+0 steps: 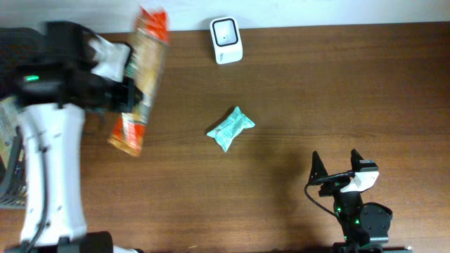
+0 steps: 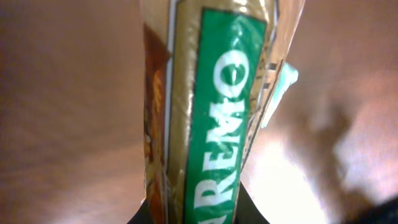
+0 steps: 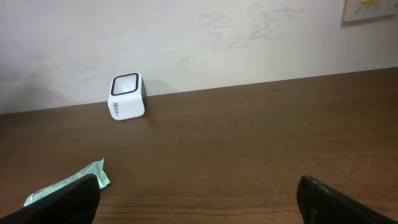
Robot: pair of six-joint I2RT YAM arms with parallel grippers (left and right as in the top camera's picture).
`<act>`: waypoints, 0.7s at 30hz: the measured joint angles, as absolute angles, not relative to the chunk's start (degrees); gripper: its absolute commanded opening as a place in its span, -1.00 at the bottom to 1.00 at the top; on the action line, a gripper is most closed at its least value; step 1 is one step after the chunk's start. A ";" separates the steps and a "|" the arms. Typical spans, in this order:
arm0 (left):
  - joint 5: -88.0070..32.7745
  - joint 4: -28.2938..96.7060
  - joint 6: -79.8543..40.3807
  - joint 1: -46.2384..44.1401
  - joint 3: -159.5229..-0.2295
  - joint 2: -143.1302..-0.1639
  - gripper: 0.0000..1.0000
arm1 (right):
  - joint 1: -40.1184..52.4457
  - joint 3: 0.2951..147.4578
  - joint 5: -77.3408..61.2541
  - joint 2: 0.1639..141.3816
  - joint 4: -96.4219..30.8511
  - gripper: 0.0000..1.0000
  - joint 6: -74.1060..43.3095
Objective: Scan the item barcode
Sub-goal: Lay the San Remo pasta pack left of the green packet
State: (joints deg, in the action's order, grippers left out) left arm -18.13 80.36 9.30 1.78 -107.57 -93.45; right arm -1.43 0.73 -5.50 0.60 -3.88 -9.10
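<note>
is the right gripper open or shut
Open: the right gripper shows its fingers far apart at the bottom corners, nothing held between them.

Dark wood-grain worktop (image 1: 337, 91) with a soft sheen; glossy, crinkled film on the snack packet (image 1: 140, 77); smooth white plastic scanner (image 1: 226, 40); wrinkled teal film pouch (image 1: 230, 128).
</note>
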 measured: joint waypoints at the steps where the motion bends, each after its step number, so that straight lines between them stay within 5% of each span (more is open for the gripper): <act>1: -17.82 78.32 7.66 -0.21 -102.30 -94.24 -1.00 | -1.43 0.73 -5.52 0.60 -3.90 0.97 -9.08; 10: -13.65 44.27 -6.35 -9.50 -65.52 -95.61 -1.00 | -1.43 0.73 -5.52 0.60 -3.88 0.97 -9.10; 16: -11.94 30.72 -13.19 -9.74 -57.80 -95.72 -0.95 | -1.43 0.73 -5.50 0.62 -3.90 0.97 -9.08; 19: -12.56 30.55 -15.55 -9.74 -57.76 -96.05 -0.55 | -1.43 0.73 -5.50 0.62 -3.90 0.97 -9.10; 21: -14.46 30.44 -16.43 -9.74 -57.74 -96.09 0.38 | -1.43 0.73 -5.50 0.62 -3.90 0.97 -9.08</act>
